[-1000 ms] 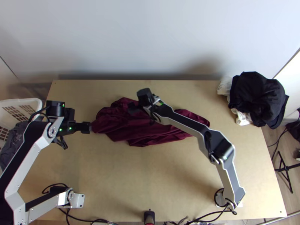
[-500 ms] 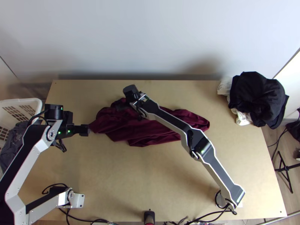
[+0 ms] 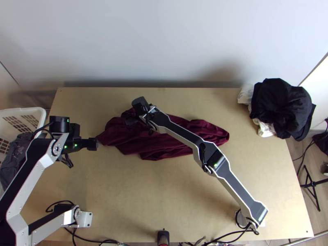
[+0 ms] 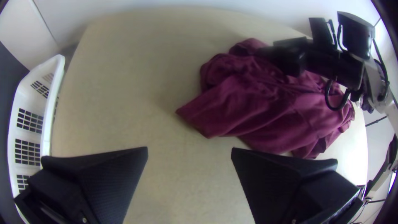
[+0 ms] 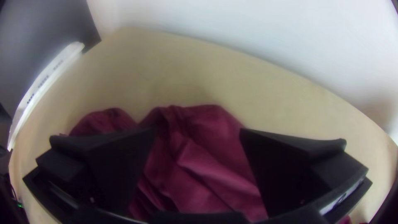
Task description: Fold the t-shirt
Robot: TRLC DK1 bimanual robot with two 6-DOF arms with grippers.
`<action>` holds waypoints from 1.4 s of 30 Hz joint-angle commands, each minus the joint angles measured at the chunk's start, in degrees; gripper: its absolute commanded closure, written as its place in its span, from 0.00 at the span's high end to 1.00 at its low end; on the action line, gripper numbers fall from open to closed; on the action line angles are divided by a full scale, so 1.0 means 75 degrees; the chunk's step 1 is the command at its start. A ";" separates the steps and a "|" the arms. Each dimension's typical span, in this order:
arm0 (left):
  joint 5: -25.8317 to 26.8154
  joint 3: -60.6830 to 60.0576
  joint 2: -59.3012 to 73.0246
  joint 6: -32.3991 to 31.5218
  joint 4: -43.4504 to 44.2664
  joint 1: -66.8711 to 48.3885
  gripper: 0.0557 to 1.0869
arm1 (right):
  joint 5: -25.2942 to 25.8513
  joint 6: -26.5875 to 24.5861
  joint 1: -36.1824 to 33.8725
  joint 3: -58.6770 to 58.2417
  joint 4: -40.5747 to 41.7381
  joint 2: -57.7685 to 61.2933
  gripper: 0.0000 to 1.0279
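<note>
A maroon t-shirt (image 3: 164, 141) lies bunched and wrinkled across the table. My left gripper (image 3: 95, 143) is at the shirt's left tip in the top view. In the left wrist view my left gripper (image 4: 189, 151) is wide open, with bare table between its fingers and the shirt (image 4: 265, 99) beyond. My right gripper (image 3: 130, 119) is over the shirt's upper left part. In the right wrist view my right gripper (image 5: 198, 132) is also open, with bunched shirt fabric (image 5: 199, 166) between its fingers, not clamped.
A white basket (image 3: 41, 112) holding grey cloth (image 3: 16, 158) stands off the table's left edge. Black clothing (image 3: 281, 106) and some white cloth (image 3: 266, 129) are piled at the back right corner. A pale wall (image 3: 164, 41) rises behind the table (image 3: 135, 197).
The right arm has swung left over the shirt, with its gripper going toward the shirt's upper left. My left gripper has shifted slightly left and toward the near edge. The shirt looks much the same.
</note>
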 commanded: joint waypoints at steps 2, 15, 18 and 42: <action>0.0007 -0.0325 -0.0236 -0.0128 0.0088 -0.0054 0.95 | -0.0001 -0.0288 0.0021 0.0087 0.0020 0.0191 0.65; 0.0007 -0.0489 -0.0482 -0.0128 0.0112 0.0016 0.95 | 0.0035 -0.0558 0.0056 0.0005 0.0020 -0.0114 0.03; -0.0005 -0.0500 -0.0494 -0.0116 0.0124 0.0016 0.95 | 0.0046 -0.0558 0.0068 -0.0042 -0.0074 -0.0231 0.03; 0.0007 -0.0594 -0.0470 -0.0152 0.0370 -0.0148 0.95 | 0.0164 -0.0605 -0.0787 -0.0651 -0.0144 -0.2094 0.03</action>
